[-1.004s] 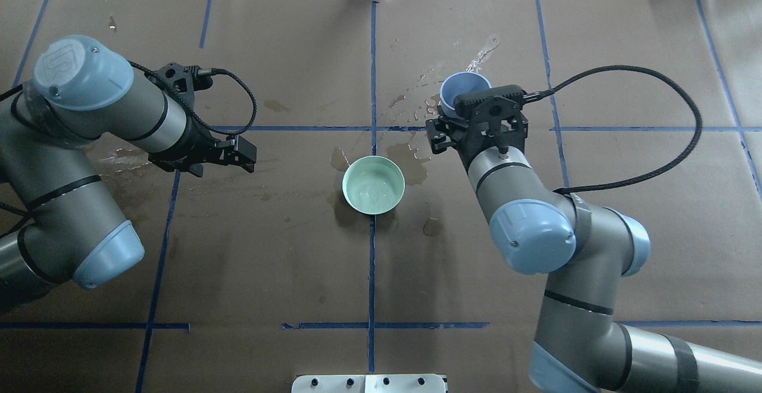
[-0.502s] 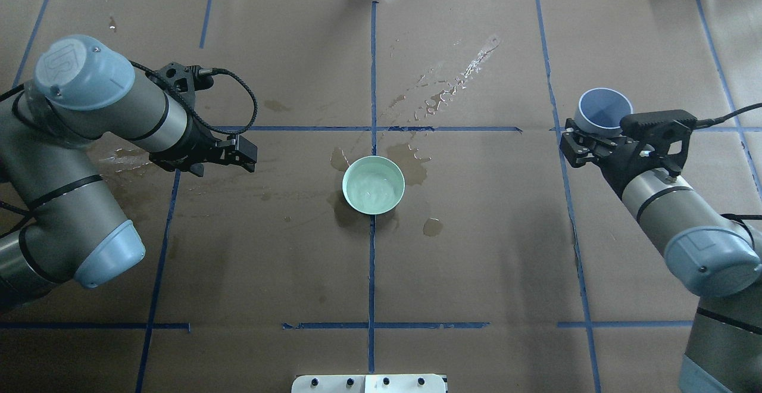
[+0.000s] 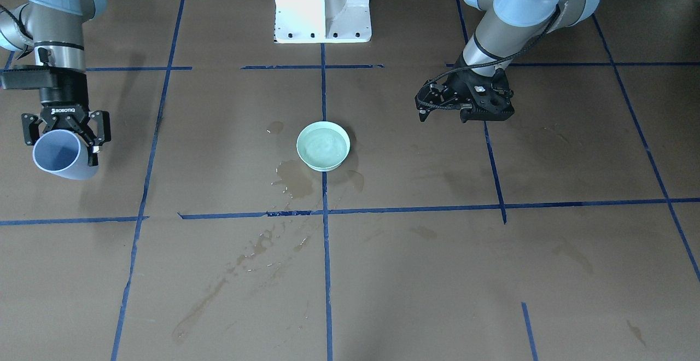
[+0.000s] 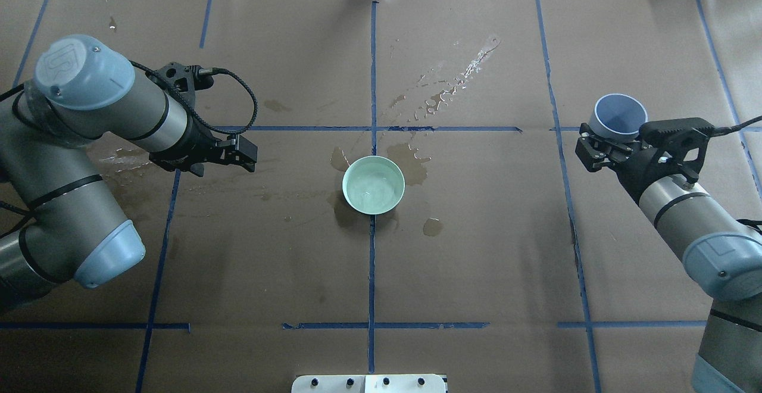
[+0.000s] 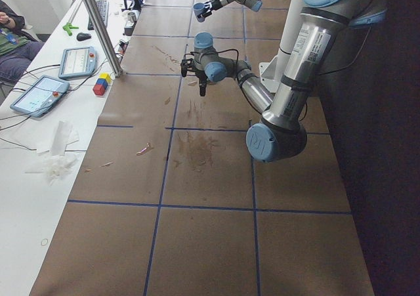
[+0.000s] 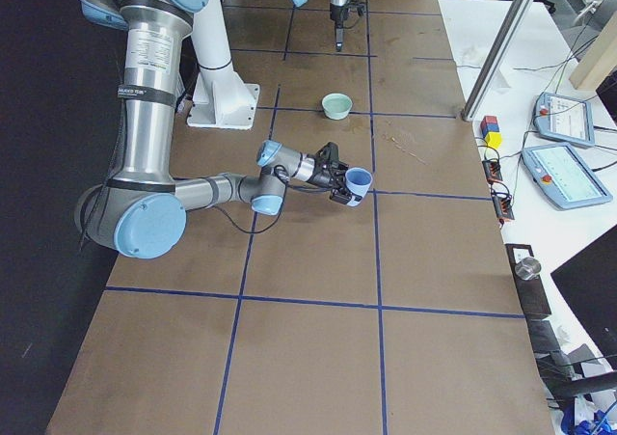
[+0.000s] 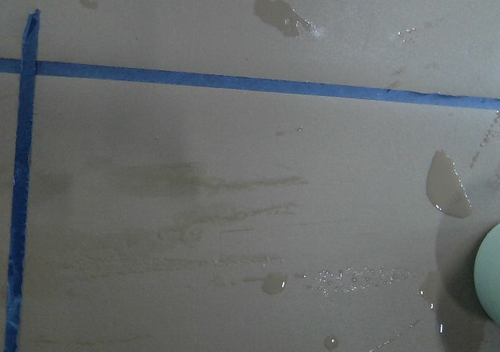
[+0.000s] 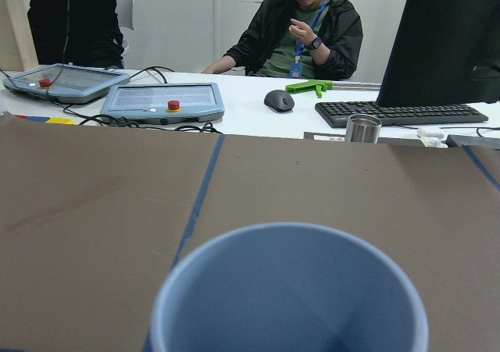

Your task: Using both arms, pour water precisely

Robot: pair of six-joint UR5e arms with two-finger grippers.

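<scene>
On wet brown paper (image 4: 476,250), right end effector (image 3: 65,134) grips blue cup (image 3: 57,156); left end effector (image 4: 247,156) spread empty.

Right end effector (image 3: 65,137) clamped, left (image 4: 249,155) (low) — parted

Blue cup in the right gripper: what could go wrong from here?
1. The cup is held only by its side in the right gripper; it may slip or get squashed.
2. Puddles lie around the bowl; on the wet paper it might slide if nudged.
3. The bowl holds water; a low sweep across the middle could knock it over.
</scene>
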